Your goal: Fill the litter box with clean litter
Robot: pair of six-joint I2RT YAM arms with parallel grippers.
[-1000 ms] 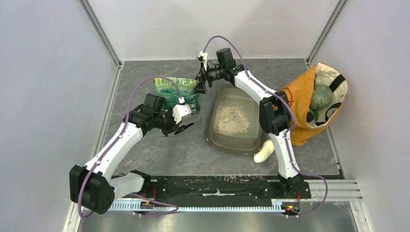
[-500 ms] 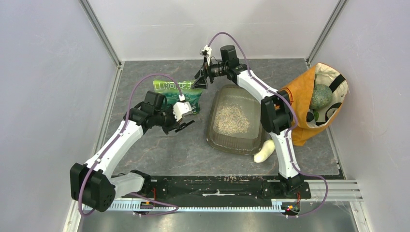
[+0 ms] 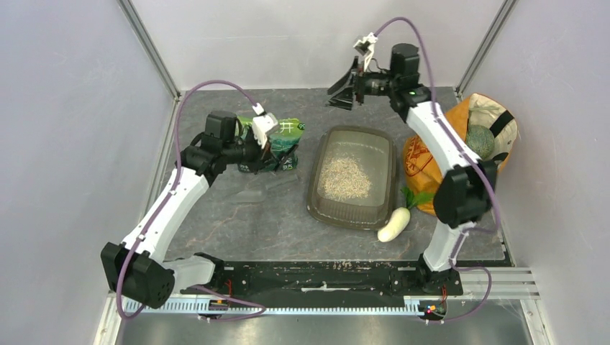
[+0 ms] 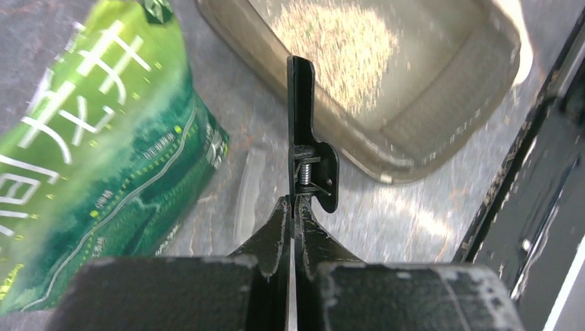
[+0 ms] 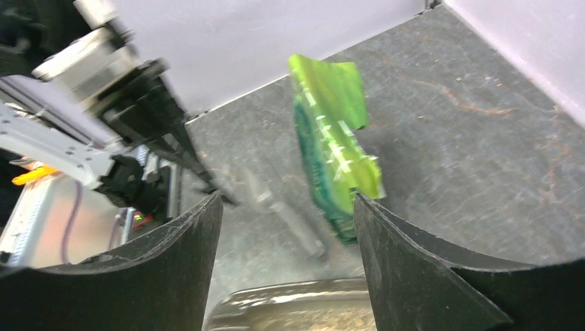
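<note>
While our left tool is clenched on a black clip just beside the green pouch toward the surface's far left corner, our right tool hangs released and empty above the far edge. We see the litter box lying mid-surface, between the pouch and the orange bag, with the clean litter heaped inside it. A white vegetable lies by its near right corner.

Soft, even light is filling the top view. Motion blur is smearing the green pouch in the right wrist view; glare is washing out a patch of the surface in the left wrist view.
</note>
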